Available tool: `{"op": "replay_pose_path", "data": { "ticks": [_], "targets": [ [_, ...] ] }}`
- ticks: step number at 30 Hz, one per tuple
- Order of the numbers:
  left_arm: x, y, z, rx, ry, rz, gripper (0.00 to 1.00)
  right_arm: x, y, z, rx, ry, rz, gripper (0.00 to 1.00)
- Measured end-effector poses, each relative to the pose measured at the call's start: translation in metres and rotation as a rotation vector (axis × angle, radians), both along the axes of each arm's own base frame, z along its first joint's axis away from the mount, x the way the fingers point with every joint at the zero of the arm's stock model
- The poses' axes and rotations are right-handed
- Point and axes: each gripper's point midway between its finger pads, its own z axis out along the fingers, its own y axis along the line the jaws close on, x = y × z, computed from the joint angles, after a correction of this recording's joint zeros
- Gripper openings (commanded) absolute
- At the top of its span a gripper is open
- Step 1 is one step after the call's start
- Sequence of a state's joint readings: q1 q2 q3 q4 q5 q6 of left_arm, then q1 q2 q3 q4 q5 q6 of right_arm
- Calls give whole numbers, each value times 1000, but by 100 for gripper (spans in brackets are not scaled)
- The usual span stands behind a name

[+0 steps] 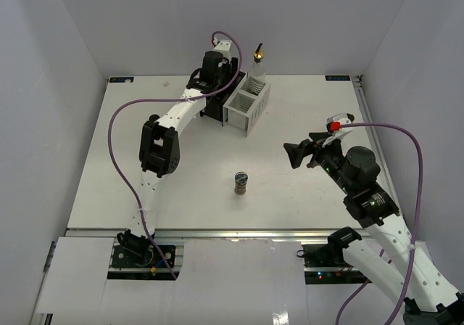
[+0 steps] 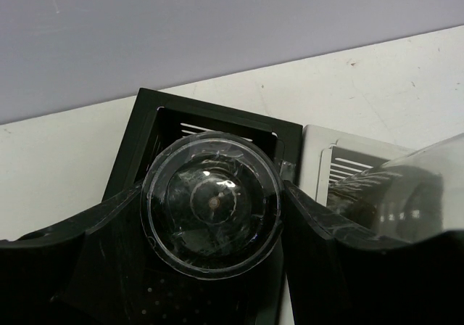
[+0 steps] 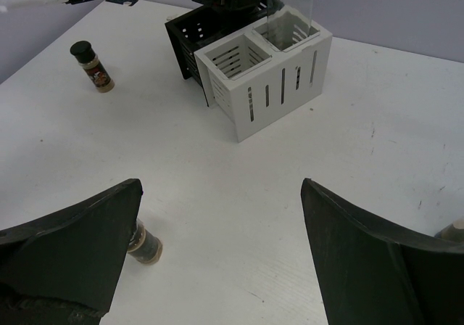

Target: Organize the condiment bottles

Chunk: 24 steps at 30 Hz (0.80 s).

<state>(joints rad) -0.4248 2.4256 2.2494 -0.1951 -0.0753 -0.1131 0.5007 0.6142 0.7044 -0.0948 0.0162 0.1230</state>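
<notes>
**Condiment bottles: sorting part done.**

- **Racked:** one clear bottle with brass spout [image 1: 258, 62] was recorded upright in the far compartment of the white slatted rack [image 1: 246, 106], upper centre of the top view.
- **In hand:** one round-lidded jar [image 2: 212, 203] was clamped between the jaws of the left gripper [image 2: 212, 220]. It was held directly over the black slatted rack [image 2: 217, 125], which adjoined the white one. Whether the jar was already seated in a compartment could not be told.
- **Loose:**
  - One black-lidded spice jar [image 3: 93, 65] was noted upright on the table [image 1: 348, 107], upper left of the right wrist view, well apart from the racks.
  - A second small jar [image 3: 147, 245] was noted lower left of that view, partly hidden behind a finger.
  - A pale object [image 3: 453, 229] at the right edge was cut off and not identified.
- **Right gripper** [image 3: 220, 194]**:** the jaws were found wide apart with nothing held, above the table.
- **Judgement:** one bottle was counted as racked and one as being delivered. At least two were left to collect, so under half of the task was judged done.
</notes>
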Motion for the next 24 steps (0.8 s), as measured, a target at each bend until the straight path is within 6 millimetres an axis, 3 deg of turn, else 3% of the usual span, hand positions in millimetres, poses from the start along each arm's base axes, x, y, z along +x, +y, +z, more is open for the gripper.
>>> {"op": "replay_pose_path", "data": {
  "ticks": [3, 16, 21, 24],
  "targets": [
    [0, 0, 1, -2, -5, -1, 90, -1, 0, 1, 2, -4, 0, 97],
    [-4, 3, 31, -30, -43, 24, 94, -2, -1, 0, -5, 8, 0, 96],
    [-30, 24, 69, -36, -39, 80, 94, -2, -1, 7, -4, 7, 0, 96],
    [-59, 52, 95, -26, -22, 172, 93, -4, 0, 7, -5, 13, 13, 96]
  ]
}}
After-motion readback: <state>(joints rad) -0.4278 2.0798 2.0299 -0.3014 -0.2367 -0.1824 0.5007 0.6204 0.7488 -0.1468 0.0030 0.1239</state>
